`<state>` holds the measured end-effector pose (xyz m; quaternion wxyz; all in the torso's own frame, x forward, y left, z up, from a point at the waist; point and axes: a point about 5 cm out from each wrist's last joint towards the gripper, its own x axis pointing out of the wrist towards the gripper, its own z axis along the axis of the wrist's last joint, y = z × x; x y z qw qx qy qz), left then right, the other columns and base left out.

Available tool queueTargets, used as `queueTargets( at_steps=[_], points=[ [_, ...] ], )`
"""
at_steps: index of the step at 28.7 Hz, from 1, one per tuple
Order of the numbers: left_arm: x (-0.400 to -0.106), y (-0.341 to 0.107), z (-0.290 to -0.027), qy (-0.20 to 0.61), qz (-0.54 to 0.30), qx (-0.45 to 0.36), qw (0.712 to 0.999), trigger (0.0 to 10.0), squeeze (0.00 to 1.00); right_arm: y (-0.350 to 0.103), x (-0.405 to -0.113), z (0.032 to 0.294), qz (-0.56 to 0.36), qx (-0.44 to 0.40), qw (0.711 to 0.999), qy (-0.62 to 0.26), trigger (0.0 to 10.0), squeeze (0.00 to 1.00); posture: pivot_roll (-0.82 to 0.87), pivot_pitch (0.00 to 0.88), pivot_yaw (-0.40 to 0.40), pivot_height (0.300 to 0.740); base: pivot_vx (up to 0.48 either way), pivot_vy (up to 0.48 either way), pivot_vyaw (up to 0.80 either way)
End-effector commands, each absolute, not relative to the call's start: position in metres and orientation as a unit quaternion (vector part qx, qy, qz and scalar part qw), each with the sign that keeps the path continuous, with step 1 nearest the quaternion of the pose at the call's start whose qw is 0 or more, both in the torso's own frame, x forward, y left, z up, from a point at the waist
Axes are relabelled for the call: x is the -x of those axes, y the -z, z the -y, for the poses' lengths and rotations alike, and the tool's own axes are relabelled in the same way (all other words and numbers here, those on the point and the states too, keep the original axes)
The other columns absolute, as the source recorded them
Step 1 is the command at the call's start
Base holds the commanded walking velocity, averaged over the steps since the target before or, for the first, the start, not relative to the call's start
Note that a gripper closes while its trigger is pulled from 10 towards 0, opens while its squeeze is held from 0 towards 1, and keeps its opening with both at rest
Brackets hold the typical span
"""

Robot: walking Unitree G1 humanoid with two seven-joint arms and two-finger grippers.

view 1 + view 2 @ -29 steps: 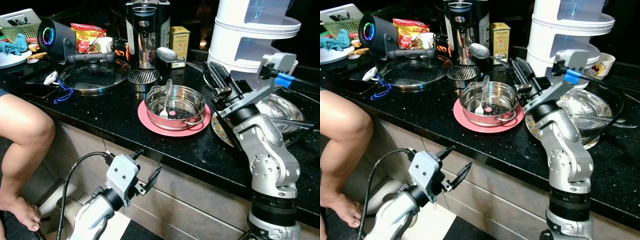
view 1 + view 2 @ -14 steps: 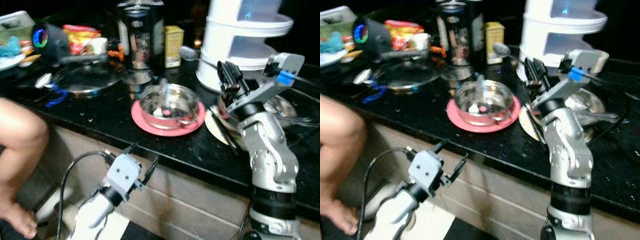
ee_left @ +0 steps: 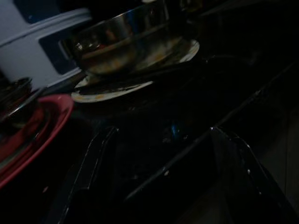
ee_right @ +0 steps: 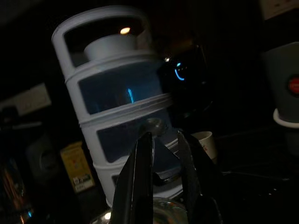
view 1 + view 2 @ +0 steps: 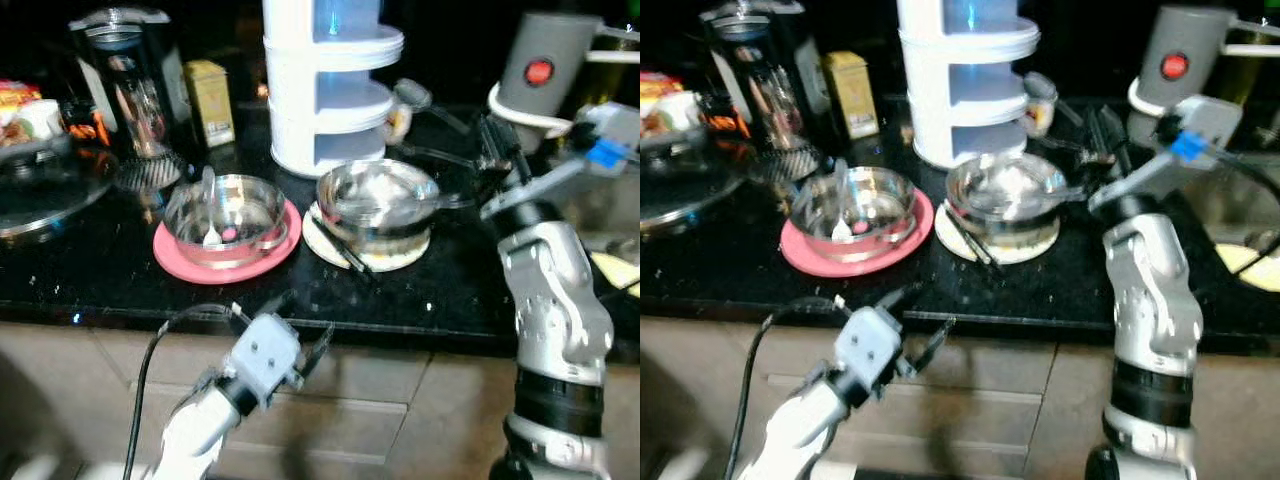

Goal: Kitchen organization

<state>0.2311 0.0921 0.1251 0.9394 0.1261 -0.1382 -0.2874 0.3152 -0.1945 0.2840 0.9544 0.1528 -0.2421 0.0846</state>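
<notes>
A black stone countertop carried the kitchen clutter as the robot stood at its front edge. Near that edge sat a steel steamer pan on a pink plate, a white spoon lying inside the pan. Just beside it, toward the right, a steel bowl rested on a white plate, with dark chopsticks lying across the plate's near rim. Behind both dishes, toward the back edge, rose a white tiered container; a yellow box and a coffee maker stood farther left along the back, and a glass pan lid lay at the left end. A small cup sat just right of the tiered container, and a grey appliance with a red button stood at the back right corner.

The right gripper was raised over the right part of the countertop, beside the steel bowl, its two black fingers close together with a narrow gap, gripping the handle of a ladle, and pointing toward the tiered container. The left gripper hung just off the countertop's front edge, before the cabinet fronts, its fingers spread apart and empty, facing the white plate and bowl.
</notes>
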Motion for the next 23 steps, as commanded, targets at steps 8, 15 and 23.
queueTargets(
  at_steps=[8,15,23],
  points=[
    [-0.232,-0.121,-0.092,0.291,0.13,-0.13,0.939,10.0,0.0,-0.295,-0.317,0.196,0.257,-0.139,0.952,-0.085,10.0,0.0,-0.03,0.0,-0.005,0.74,0.0,0.0,-0.45],
    [-0.236,-0.124,-0.09,0.281,0.141,-0.136,0.94,10.0,0.0,-0.294,-0.318,0.197,0.255,-0.131,0.955,-0.08,10.0,0.0,-0.03,0.0,-0.005,0.74,0.0,0.0,-0.8],
    [-0.243,-0.137,-0.086,0.272,0.157,-0.098,0.944,10.0,0.0,-0.293,-0.319,0.197,0.255,-0.125,0.956,-0.077,10.0,0.0,-0.04,0.0,-0.006,0.74,0.0,0.0,-0.8]
  ],
)
